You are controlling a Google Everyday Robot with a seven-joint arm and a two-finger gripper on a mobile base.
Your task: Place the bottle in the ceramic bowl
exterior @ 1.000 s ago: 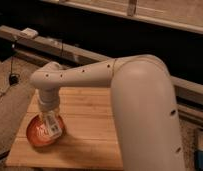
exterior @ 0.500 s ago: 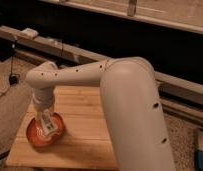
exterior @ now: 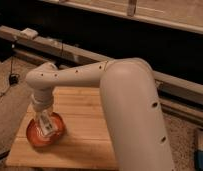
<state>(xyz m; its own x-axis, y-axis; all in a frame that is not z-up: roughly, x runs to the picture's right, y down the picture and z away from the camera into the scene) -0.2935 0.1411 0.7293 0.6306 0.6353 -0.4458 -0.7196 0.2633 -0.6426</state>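
The ceramic bowl (exterior: pixel 33 137) is orange-red and shallow. It sits on the front left part of a wooden table (exterior: pixel 90 132). My gripper (exterior: pixel 45 120) hangs from the white arm (exterior: pixel 125 100), pointing down over the middle of the bowl. It is opening at the bottle (exterior: pixel 48 127), a small whitish bottle that stands tilted just inside the bowl. The gripper and bottle hide the bowl's centre, and I cannot tell whether the bottle touches the bowl.
The big white arm covers the table's right side. A long rail (exterior: pixel 70 50) with a small white object (exterior: pixel 29 33) runs behind the table. A dark cable (exterior: pixel 12 77) lies on the carpet at the left. A blue object (exterior: pixel 202 150) stands at the lower right.
The arm has shifted slightly left over the bowl, and the gripper, shut before, is now opening.
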